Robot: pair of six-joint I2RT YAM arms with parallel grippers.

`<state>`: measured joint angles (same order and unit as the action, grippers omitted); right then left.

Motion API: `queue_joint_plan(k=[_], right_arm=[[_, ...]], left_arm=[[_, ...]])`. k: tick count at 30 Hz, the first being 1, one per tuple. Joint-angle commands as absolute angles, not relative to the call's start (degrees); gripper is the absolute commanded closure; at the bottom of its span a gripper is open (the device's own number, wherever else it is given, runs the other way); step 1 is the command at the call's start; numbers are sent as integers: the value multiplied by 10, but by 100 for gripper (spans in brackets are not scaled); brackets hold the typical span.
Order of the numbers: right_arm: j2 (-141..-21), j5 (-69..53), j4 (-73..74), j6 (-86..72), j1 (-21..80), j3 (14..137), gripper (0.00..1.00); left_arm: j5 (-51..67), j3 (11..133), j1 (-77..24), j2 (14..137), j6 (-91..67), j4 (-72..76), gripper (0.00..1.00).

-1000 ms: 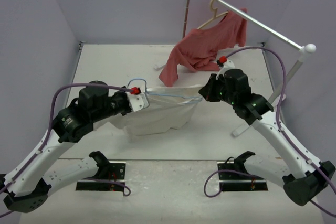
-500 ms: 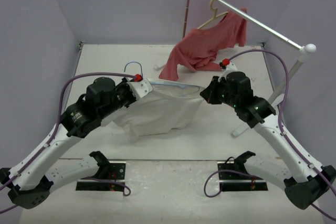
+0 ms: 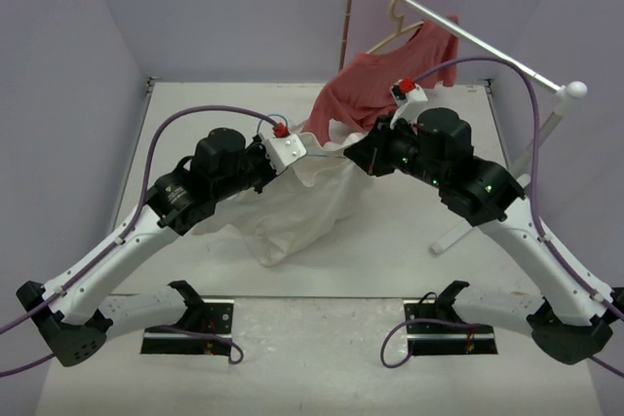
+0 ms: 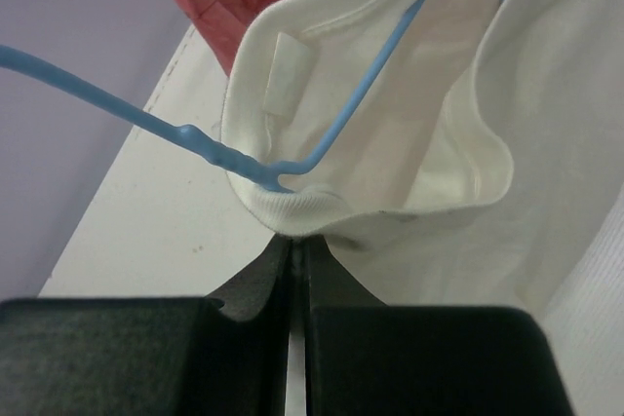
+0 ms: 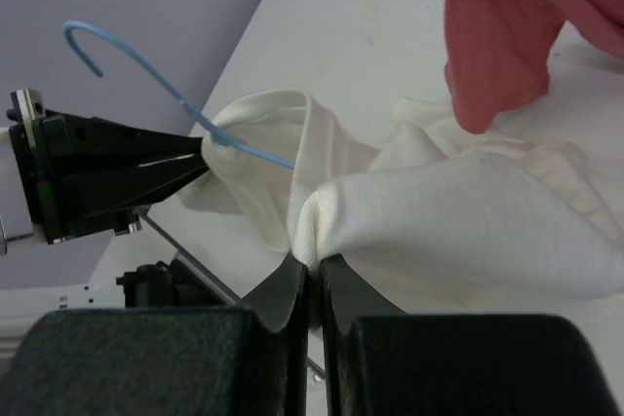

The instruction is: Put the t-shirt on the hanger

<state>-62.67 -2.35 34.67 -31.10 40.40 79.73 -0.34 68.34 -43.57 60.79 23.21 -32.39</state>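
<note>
The cream-white t-shirt [image 3: 302,207] hangs off the table between my two grippers. My left gripper [image 3: 308,151] is shut on its ribbed collar [image 4: 292,211]. The light-blue wire hanger [image 4: 136,116] runs through the neck opening, and its twisted neck rests on the collar just above my left gripper [image 4: 297,245]. Its hook [image 5: 88,41] sticks out past the collar in the right wrist view. My right gripper [image 3: 353,155] is shut on a folded edge of the t-shirt [image 5: 468,231], with its tips [image 5: 314,268] pinching the fold.
A salmon-red shirt [image 3: 390,80] hangs from a beige hanger [image 3: 400,17] on the white rail [image 3: 468,41] at the back right, just behind both grippers. The rack's leg [image 3: 458,231] slants down at the right.
My right gripper has risen and my left gripper has sunk a little; both have moved toward the back and toward each other, carrying the t-shirt and hanger. The cloth between them has gone slack and hangs lower.
</note>
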Motion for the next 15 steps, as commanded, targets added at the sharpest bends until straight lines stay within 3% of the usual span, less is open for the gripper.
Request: queue_joint_plan(k=[1, 4, 7, 10, 12, 15], right_arm=[[-690, -57, 320, -327, 454, 829, 100], [-734, -93, 320, -332, 490, 900, 100], [-806, -129, 384, -315, 523, 1094, 100], [-848, -129, 457, -301, 536, 1229, 100], [-830, -100, 440, -297, 536, 1166, 100], [-785, -105, 367, -303, 536, 1013, 100]], left_arm=[[55, 722, -433, 597, 166, -166, 100], [96, 804, -433, 624, 167, -155, 100], [132, 991, -433, 707, 186, -229, 100], [182, 1097, -432, 763, 192, -277, 100], [214, 1097, -432, 755, 193, -285, 100], [221, 987, -431, 698, 198, -243, 100]])
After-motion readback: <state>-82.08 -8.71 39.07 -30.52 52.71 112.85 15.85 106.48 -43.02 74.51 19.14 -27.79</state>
